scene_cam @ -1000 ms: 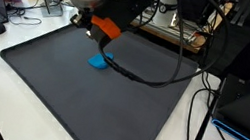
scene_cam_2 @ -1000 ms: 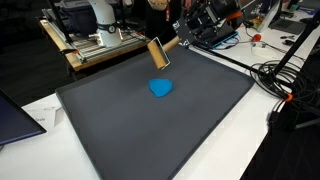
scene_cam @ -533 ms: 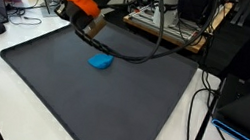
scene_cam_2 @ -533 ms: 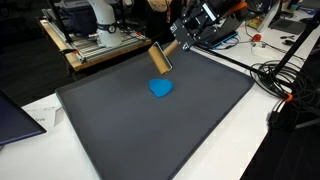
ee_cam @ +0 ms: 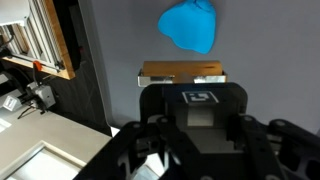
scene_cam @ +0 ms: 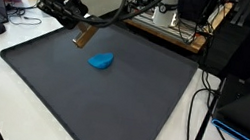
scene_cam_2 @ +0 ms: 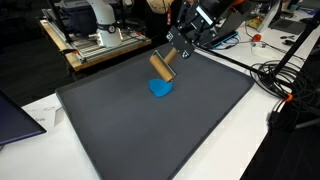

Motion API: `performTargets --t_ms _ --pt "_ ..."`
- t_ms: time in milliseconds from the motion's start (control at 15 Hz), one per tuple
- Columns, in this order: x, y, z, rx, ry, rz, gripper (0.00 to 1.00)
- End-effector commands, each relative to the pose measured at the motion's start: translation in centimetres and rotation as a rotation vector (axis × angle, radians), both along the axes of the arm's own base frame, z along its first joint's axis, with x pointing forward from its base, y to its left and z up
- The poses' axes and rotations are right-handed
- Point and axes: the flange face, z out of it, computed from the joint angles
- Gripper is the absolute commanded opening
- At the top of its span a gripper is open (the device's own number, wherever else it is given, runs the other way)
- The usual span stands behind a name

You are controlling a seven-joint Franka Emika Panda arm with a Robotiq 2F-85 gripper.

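**Item 1. Tool [scene_cam_2: 172, 54], count: one.** It sits on the single arm that reaches in over the far edge of the tabletop [scene_cam: 0, 91]. Its fingers are clamped on item 2, with nothing else between them.

**Item 2. Wooden roller [scene_cam_2: 160, 66], count: one.** It is tan and oblong, held at one end and tilted, so the free end points down toward the mat. In both exterior views it hangs in the air, clear of the surface. The end grip probably leaves most of the roller's length free below the fingers. In the wrist view the roller [ee_cam: 182, 72] lies crosswise just ahead of the tool body.

**Item 3. Blue lump [scene_cam: 101, 61], count: one.** It is soft-looking and irregular, and rests flat on the mat toward the far half. It is near the roller but apart from it, and nothing touches it. The wrist view shows it just beyond the roller.

**Item 4. Mat [scene_cam: 109, 108], count: one.** It is dark and rimmed and covers most of the tabletop, likely as a plain backing that sets off the two smaller pieces.

**Item 5. Cables [scene_cam_2: 280, 75], count: several.** They lie loose at one side, off the mat. I cannot give an exact count.
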Motion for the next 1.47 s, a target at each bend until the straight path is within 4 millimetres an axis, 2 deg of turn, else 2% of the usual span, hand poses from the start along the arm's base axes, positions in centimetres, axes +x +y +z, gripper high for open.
performTargets --t_ms 0,333,400,667,733,867,1133,1400 --pt "0.1 -1.7 1.2 0.084 -0.015 0.052 0.22" --pt "-0.1 -3.2 0.9 0.120 0.038 0.136 0.22" --pt "0.2 -3.0 0.0 0.085 0.026 0.120 0.47" --pt "0.2 -3.2 0.0 0.092 0.031 0.132 0.47" --pt "0.0 -3.2 0.0 0.113 0.046 0.140 0.22" --pt "-0.5 -4.4 0.0 0.183 0.086 0.172 0.22" --pt "-1.5 -8.0 -0.1 0.338 0.137 0.224 0.22" --pt "-2.1 -13.0 -0.5 0.510 0.103 0.241 0.22"
